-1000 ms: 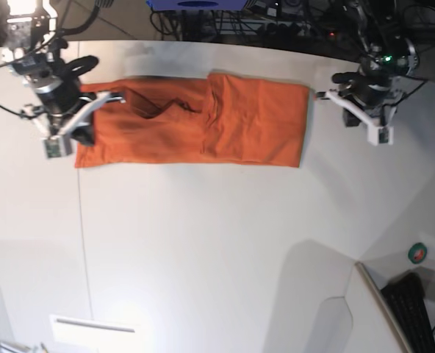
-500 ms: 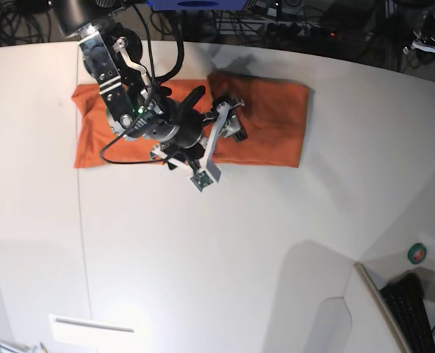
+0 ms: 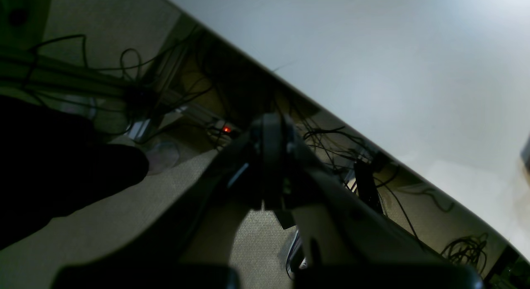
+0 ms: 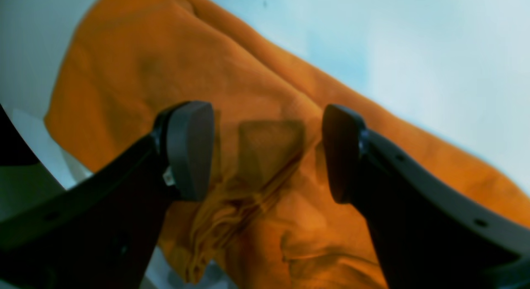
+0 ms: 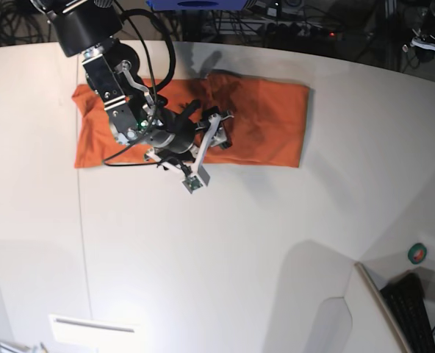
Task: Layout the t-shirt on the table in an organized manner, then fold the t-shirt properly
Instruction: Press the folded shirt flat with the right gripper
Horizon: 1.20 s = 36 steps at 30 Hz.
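Toward the far edge of the worktop (image 5: 225,250), the t-shirt (image 5: 265,121) lies as a flattened orange band, its long axis running parallel to that far edge, from near the dark seam line (image 5: 84,243) on one end to roughly mid-worktop on the other.

Right claw (image 5: 221,131): over the middle of the band, fingers spread, nothing between them. Wrist view shows both pads (image 4: 188,150) standing apart above a bunched ridge of cloth; the ridge runs diagonally through the gap, so cloth lies directly beneath the claw, not off to one side. Whether the pads touch the fabric is unclear — the wrist view is soft, and they look just above it.

Left claw (image 3: 271,164): pulled back past the far edge, over cables and floor, fingers pressed together and empty. Well apart from the shirt.

Judgement: right arm is by far the nearer. The coming move turns on the ridge sitting between the spread pads; a short descent and closure should pinch that ridge. Fold looks partly done; wrinkles near the claw need smoothing
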Each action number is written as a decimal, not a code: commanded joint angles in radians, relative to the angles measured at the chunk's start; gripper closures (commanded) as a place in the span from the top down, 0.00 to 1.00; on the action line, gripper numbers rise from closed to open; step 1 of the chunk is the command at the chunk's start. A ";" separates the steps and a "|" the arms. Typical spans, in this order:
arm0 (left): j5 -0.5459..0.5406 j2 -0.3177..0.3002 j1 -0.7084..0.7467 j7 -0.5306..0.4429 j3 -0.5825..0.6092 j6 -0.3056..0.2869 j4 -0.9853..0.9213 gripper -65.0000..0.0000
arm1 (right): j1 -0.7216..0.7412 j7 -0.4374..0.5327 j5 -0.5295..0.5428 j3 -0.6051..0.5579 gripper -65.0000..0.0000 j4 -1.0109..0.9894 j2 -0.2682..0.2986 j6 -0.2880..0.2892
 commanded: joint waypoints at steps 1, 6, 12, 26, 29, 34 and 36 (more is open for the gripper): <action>-0.010 -0.017 0.007 -0.018 -0.006 -0.005 0.014 0.00 | 0.016 0.028 0.012 0.001 0.57 0.017 -0.005 0.003; -0.010 -0.017 0.002 -0.018 -0.006 -0.005 0.014 0.00 | 0.018 0.033 0.010 0.001 0.57 0.028 -0.004 0.003; -0.010 -0.017 0.004 -0.018 -0.006 -0.005 0.012 0.00 | -0.005 0.027 0.010 0.001 0.57 0.104 0.038 -0.069; -0.009 -0.017 -0.002 -0.018 -0.006 -0.005 0.012 0.00 | -0.002 0.031 0.013 -0.005 0.57 0.031 0.030 -0.081; -0.009 -0.017 -0.002 -0.018 -0.006 -0.005 0.012 0.00 | -0.002 0.031 0.015 -0.005 0.57 0.031 0.027 -0.081; -0.009 -0.017 -0.002 -0.018 -0.006 -0.005 0.012 0.00 | 0.006 0.033 0.015 -0.007 0.57 0.000 0.009 -0.081; -0.009 -0.017 -0.002 -0.018 -0.006 -0.005 0.012 0.00 | 0.013 0.033 0.015 -0.007 0.56 -0.026 -0.010 -0.081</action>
